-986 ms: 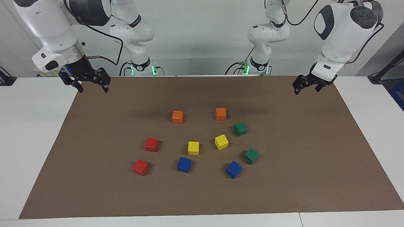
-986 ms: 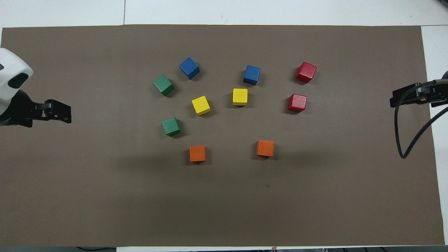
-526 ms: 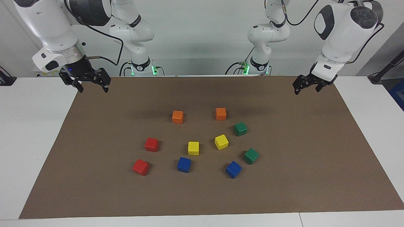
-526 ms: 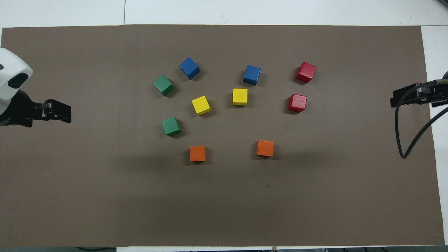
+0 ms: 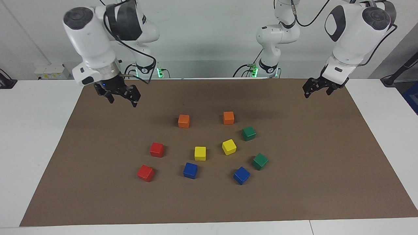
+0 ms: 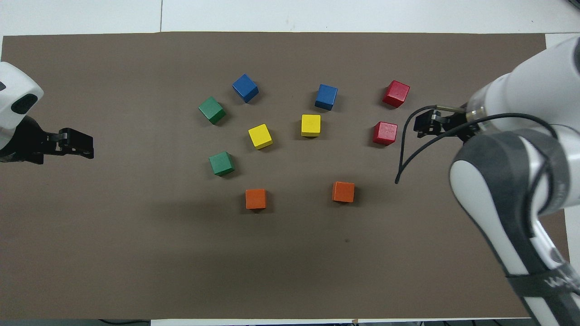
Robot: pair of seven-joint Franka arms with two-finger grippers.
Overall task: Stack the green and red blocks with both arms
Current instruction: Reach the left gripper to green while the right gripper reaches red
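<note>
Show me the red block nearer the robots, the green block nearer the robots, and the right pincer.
nearer red block [image 5: 157, 149]: facing view, top face.
nearer green block [image 5: 249, 133]: facing view, top face.
right pincer [image 5: 121, 99]: facing view, between its fingertips.

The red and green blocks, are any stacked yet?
None yet: both red blocks and both green blocks lie singly on the brown mat. The open, empty right gripper hangs above the mat. The left gripper waits. All stacking remains.
</note>
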